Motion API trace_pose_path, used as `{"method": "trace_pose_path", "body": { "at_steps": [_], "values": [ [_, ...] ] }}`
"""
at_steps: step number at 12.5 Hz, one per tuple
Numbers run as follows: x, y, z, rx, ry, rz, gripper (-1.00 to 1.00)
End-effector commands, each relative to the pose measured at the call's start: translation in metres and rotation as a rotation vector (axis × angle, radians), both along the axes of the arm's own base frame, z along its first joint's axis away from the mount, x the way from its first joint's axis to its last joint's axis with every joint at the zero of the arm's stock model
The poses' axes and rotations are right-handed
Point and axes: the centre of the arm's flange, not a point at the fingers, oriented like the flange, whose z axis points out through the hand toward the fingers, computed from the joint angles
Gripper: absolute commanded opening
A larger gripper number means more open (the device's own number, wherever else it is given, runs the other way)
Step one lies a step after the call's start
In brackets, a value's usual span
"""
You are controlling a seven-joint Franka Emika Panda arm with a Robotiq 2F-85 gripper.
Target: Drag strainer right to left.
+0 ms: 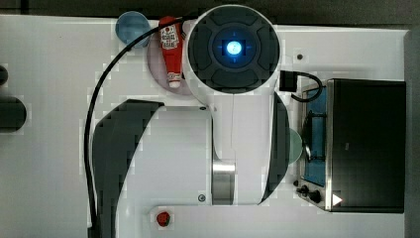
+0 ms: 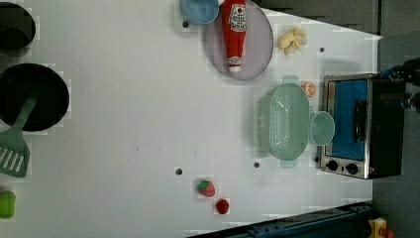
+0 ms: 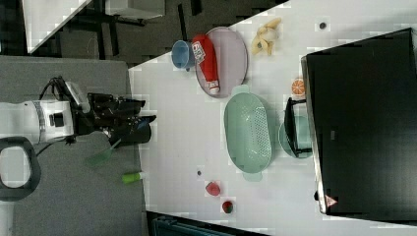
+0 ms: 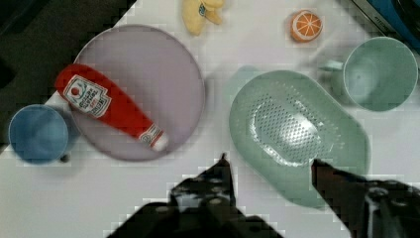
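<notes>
The strainer [image 2: 283, 121] is a pale mint-green oval colander with a holed basin. It lies on the white table beside the toaster oven [image 2: 356, 126], towards the left view's right. It also shows as the strainer [image 3: 248, 132] and the strainer [image 4: 297, 131]. My gripper [image 4: 272, 171] is open, with nothing between its dark fingers. In the wrist view the strainer's near rim lies below the gap between them. The gripper [image 3: 147, 118] hangs high above the table, apart from the strainer. In the top view my arm [image 1: 233, 99] hides the strainer.
A mint-green mug [image 2: 322, 128] stands between strainer and oven. A lilac plate [image 2: 257, 54] carries a ketchup bottle [image 2: 234, 32], with a blue cup [image 2: 198, 10] beside it. A banana [image 2: 292, 38], an orange slice [image 2: 308, 89], a strawberry [image 2: 205, 187], a black pan [image 2: 32, 96] and a spatula [image 2: 15, 148] are about.
</notes>
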Motion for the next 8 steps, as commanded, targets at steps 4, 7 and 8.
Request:
{"method": "trace_pose_path", "body": {
  "at_steps": [4, 7, 8],
  "values": [
    [-0.178, -0.021, 0.064, 0.020, 0.032, -0.061, 1.00],
    [-0.163, -0.019, 0.004, 0.015, 0.110, -0.077, 1.00],
    [-0.155, -0.018, -0.021, 0.013, 0.118, -0.089, 1.00]
  ]
}}
